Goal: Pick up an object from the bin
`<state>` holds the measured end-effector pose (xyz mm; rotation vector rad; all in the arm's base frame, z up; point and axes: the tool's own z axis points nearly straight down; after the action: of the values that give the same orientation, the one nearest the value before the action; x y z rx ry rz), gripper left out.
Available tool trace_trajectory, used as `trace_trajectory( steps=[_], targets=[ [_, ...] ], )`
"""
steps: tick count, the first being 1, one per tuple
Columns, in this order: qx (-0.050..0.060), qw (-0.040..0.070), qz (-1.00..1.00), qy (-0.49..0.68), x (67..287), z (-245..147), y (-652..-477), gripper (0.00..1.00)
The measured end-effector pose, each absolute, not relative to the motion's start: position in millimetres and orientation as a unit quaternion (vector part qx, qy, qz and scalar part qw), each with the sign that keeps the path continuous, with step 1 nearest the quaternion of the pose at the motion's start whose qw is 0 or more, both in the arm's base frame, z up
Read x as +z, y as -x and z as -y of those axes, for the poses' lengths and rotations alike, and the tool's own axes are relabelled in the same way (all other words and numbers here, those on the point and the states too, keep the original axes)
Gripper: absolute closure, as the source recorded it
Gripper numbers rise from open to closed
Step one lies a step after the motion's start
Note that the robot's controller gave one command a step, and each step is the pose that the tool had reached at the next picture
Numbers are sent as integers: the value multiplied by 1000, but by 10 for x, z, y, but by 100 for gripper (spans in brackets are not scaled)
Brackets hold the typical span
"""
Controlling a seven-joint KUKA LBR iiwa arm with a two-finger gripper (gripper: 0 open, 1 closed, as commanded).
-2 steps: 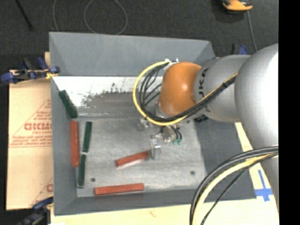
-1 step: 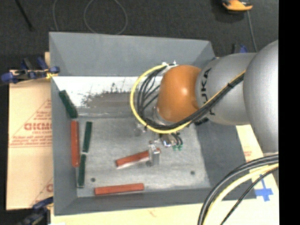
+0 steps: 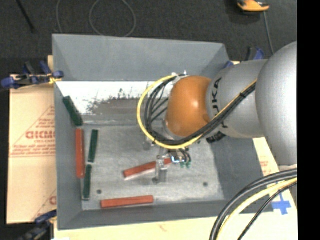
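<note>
My gripper is down near the bin floor at the middle, below the orange cover. Its fingers stand at the right end of a red stick that lies slanted on the floor, pointing left. The stick's right end sits at the fingers, but whether they close on it is hidden. A small green and blue bit shows just right of the gripper.
Another red stick lies along the bin's front wall. At the left wall lie a red stick and dark green sticks. The arm covers the bin's right back part.
</note>
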<state>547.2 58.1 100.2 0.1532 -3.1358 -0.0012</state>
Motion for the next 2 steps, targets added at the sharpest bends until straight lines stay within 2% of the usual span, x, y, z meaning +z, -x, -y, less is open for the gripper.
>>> trace_trajectory(
  steps=[1,2],
  targets=[
    [-1,1,1000,0,696,-754,-5413,0],
    [0,0,1000,-2,702,-748,-5420,0]
  ],
)
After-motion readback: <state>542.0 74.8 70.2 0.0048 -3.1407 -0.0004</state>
